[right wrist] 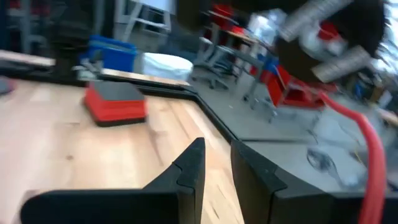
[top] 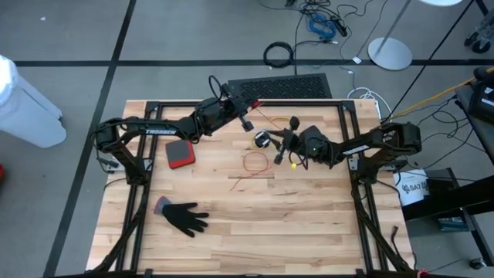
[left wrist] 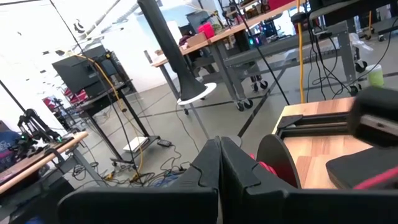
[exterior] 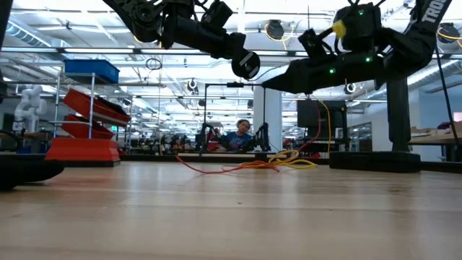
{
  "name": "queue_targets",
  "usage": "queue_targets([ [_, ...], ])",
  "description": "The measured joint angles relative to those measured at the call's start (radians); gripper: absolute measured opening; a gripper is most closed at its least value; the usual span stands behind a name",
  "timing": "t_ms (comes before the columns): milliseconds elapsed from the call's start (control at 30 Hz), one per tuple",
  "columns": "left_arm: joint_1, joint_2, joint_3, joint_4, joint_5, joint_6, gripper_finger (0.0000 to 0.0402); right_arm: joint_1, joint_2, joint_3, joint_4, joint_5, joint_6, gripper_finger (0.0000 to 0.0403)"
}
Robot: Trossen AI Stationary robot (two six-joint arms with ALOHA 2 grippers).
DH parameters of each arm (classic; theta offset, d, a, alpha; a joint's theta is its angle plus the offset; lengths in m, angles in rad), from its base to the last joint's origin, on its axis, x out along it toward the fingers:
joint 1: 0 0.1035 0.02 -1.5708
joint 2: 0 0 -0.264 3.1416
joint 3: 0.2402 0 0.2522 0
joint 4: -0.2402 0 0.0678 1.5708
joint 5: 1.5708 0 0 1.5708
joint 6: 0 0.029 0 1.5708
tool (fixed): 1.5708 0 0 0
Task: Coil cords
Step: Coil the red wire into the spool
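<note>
Black glove (top: pixel 184 217) is lying nearest, toward the table's (top: pixel 309 232) front-left. Orange cord (top: pixel 255 163) is sprawling uncoiled mid-table (awaiting coiling). Left gripper (top: pixel 247 122), pinched empty, and right gripper (top: pixel 282 149), part-open, seemingly empty, are hovering above.

The bench (top: pixel 255 220) is pale, honey-coloured wood laid in long planks, framed by black rails. Near its middle lies a thin cord (top: pixel 253 162) that reads red-orange from above and shades into yellow at one end in the low view. Toward the left edge sits a red pad (top: pixel 181 154) with a dark grey top. Near the front left corner lies a black glove (top: pixel 184 217) with a pinkish-grey cuff. Both arms are dark, almost black, the left one lettered in white.
</note>
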Motion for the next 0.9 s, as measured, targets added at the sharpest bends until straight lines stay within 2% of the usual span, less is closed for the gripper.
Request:
queue_targets([
  [133, 0.000, 0.000, 0.000, 0.000, 0.003, 0.000, 0.0000, 0.014, 0.000, 0.000, 0.020, -0.029, -0.100, 0.0066],
  [267, 0.000, 0.000, 0.000, 0.000, 0.008, 0.000, 0.0000, 0.024, 0.000, 0.000, 0.047, -0.122, -0.183, 0.0066],
  [600, 0.000, 0.000, 0.000, -0.014, 0.025, 0.000, 0.0000, 0.010, 0.000, 0.001, 0.053, -0.341, -0.199, 0.0066],
  [767, 0.000, 0.000, 0.000, -0.015, 0.026, 0.000, 0.0000, 0.011, 0.000, 0.001, 0.038, -0.342, -0.231, 0.0066],
  [900, 0.000, 0.000, 0.000, -0.015, 0.026, 0.000, 0.0000, 0.010, 0.000, 0.001, 0.027, -0.245, -0.241, 0.0065],
])
